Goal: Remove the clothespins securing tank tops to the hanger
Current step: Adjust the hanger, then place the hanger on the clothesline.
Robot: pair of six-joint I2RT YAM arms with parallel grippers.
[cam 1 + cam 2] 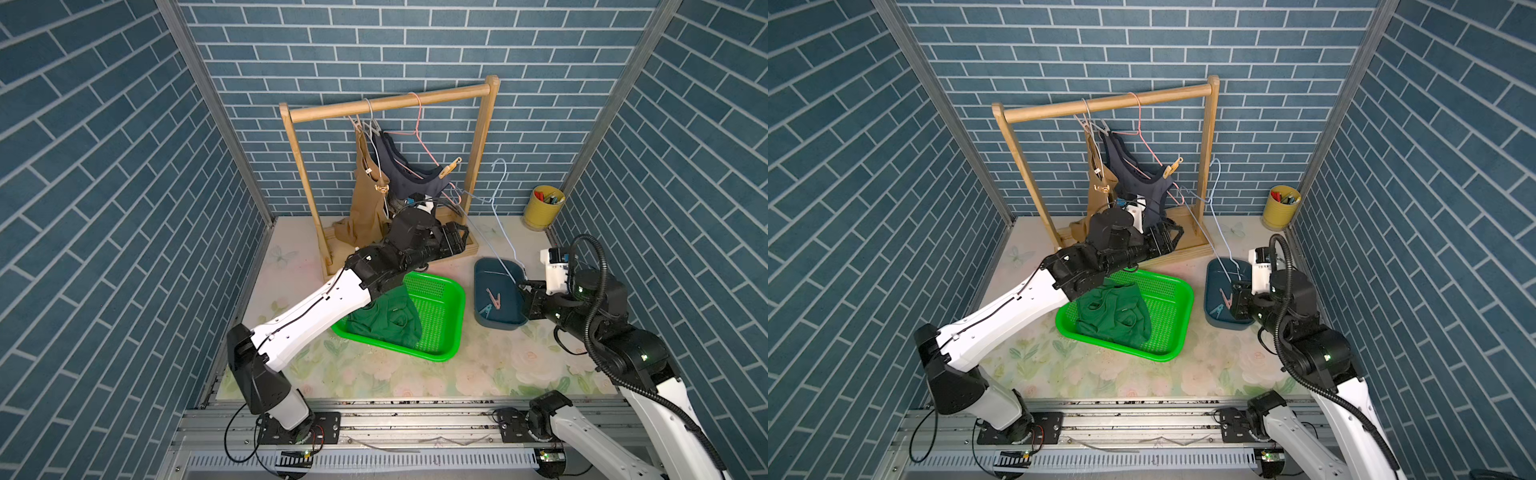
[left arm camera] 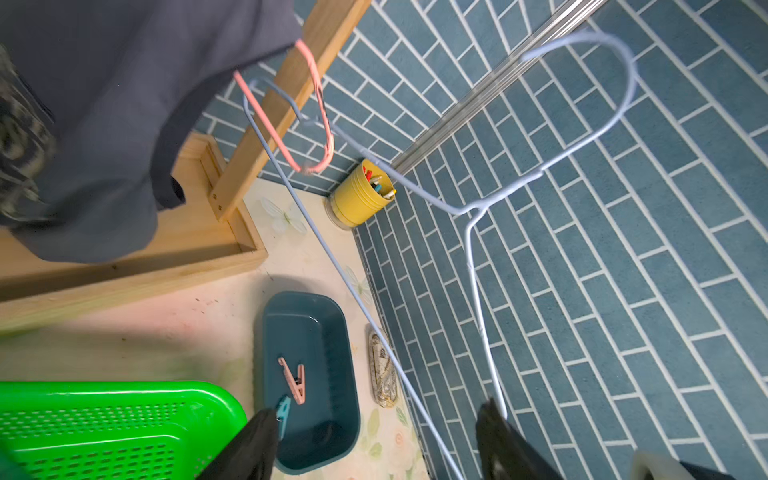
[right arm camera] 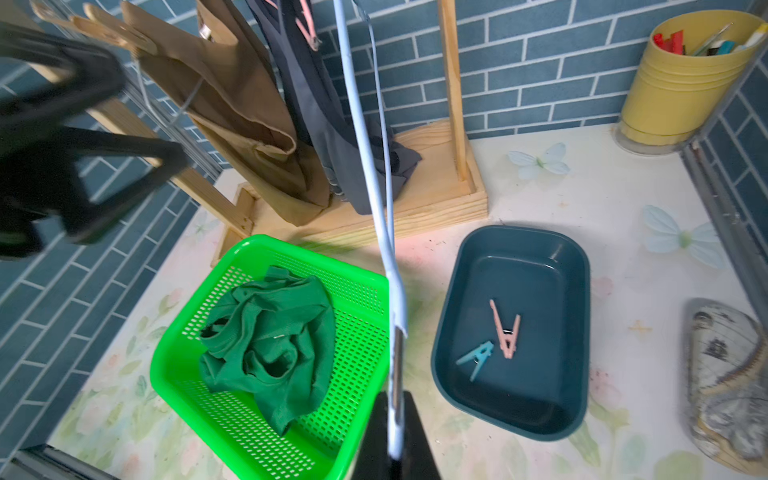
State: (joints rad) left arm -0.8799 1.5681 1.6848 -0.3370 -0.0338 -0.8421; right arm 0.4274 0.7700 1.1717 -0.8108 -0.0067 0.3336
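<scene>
Left pincer (image 2: 374, 446) is spread wide with nothing between its fingers. It hovers well above the table by the rack (image 1: 395, 104), and the hem of the grey-blue top (image 2: 104, 124) hangs just beside it.

Right pincer (image 3: 395, 432) is clenched on the bare wire of the pale blue hanger (image 3: 367, 145). The hanger rises up and away from it, empty, with its hook free of the rail. Just below that right pincer, in the dark tray (image 3: 532, 282), lie a pink clothespin (image 3: 505, 328) and a teal clothespin (image 3: 478, 358). Left of the tray, the green top (image 3: 270, 340) sits bundled in the green basket (image 3: 178, 374).

The one to go for, I'd say, is the tan clothespin (image 1: 451, 166), up above the left pincer. It appears to bite the grey-blue top's shoulder onto the pink hanger (image 2: 328, 129).

To do it cleanly:
- Rise level with it.
- Close on the splayed tail legs, not the biting end.
- Squeeze fully, then draw off along the strap.

Careful: the blue wire seems to cross the pink hanger's corner, so the right pincer had best hold steady.
</scene>
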